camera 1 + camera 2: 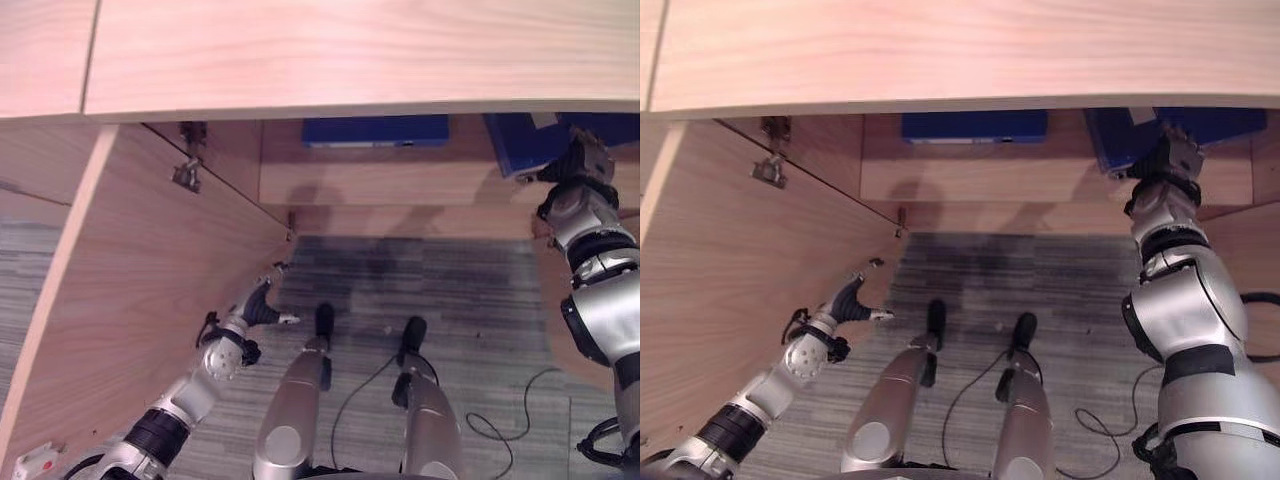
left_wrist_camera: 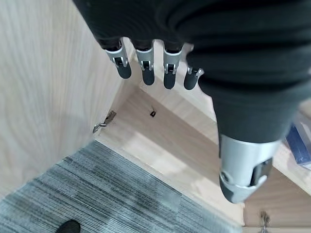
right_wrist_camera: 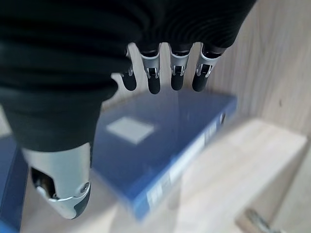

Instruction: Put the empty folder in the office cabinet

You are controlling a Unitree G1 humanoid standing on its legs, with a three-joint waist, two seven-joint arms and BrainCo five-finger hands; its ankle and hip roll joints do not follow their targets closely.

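Pale wood-grain cabinet (image 1: 180,300) shelf bears flat blue folder (image 3: 160,145).

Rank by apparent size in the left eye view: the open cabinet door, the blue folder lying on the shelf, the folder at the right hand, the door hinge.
1. Open cabinet door, by far.
2. Blue folder on the shelf and folder by the right hand: alike, both partly hidden, no ranking.
3. Door hinge.
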